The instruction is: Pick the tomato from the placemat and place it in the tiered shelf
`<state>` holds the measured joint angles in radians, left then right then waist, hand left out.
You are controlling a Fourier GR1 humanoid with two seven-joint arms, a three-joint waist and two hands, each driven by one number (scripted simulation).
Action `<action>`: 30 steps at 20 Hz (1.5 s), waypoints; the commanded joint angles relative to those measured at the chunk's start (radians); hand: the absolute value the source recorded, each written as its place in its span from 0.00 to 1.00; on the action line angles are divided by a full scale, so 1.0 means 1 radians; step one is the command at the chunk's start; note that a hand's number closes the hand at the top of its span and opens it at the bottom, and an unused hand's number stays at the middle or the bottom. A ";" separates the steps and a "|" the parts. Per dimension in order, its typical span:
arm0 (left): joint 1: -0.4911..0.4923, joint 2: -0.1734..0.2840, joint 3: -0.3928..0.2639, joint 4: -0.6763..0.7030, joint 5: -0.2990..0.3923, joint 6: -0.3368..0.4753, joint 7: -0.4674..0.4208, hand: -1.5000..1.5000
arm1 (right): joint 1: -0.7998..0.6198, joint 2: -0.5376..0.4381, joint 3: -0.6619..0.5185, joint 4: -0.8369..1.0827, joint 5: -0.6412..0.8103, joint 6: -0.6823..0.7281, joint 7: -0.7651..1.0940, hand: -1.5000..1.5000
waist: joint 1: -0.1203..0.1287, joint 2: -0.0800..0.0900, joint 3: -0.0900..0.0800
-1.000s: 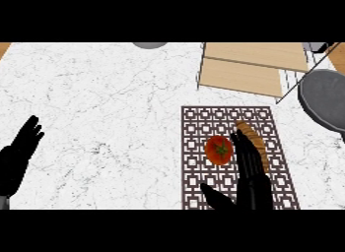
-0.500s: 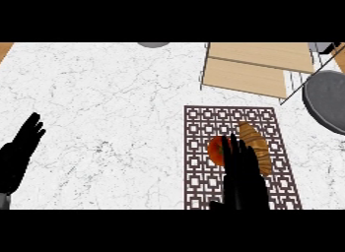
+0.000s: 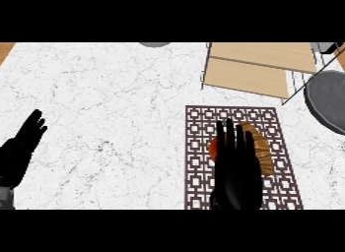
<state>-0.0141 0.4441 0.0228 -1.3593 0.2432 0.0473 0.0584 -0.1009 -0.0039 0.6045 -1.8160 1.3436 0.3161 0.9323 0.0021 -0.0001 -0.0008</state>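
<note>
Marble counter (image 3: 117, 98) fills your view, wood floor at the far corners. On the placemat (image 3: 197, 147), your right hand (image 3: 237, 167), fingers straight, covers most of the tomato (image 3: 213, 146); a brown object (image 3: 259, 145) beside it is unclear. Tiered shelf (image 3: 256, 64) sits far right. Left hand (image 3: 15, 152) rests open, near left.

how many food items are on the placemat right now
2: a tomato, mostly hidden under the right hand, and a brown bread-like item beside it on the placemat. The hand may hide more.
</note>
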 commanded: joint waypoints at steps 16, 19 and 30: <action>-0.006 -0.107 0.062 -0.061 -0.120 -0.031 0.052 0.50 | -0.086 -0.005 -0.190 0.234 0.000 -0.099 -0.166 0.00 | -0.001 0.000 0.001; 0.066 -0.120 0.068 -0.108 -0.131 -0.042 0.048 0.50 | -0.102 -0.019 -0.242 0.331 -0.014 -0.165 -0.229 0.00 | 0.002 0.000 0.001; 0.035 -0.106 0.153 -0.057 -0.122 -0.135 0.031 0.50 | -0.052 -0.016 -0.241 0.369 -0.018 -0.218 -0.290 1.00 | -0.001 0.000 0.001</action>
<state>0.0273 0.3293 0.1467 -1.4340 0.1169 -0.0552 0.1006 -0.1908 -0.0114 0.3501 -1.4818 1.3059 0.1402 0.6765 0.0016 -0.0108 -0.0077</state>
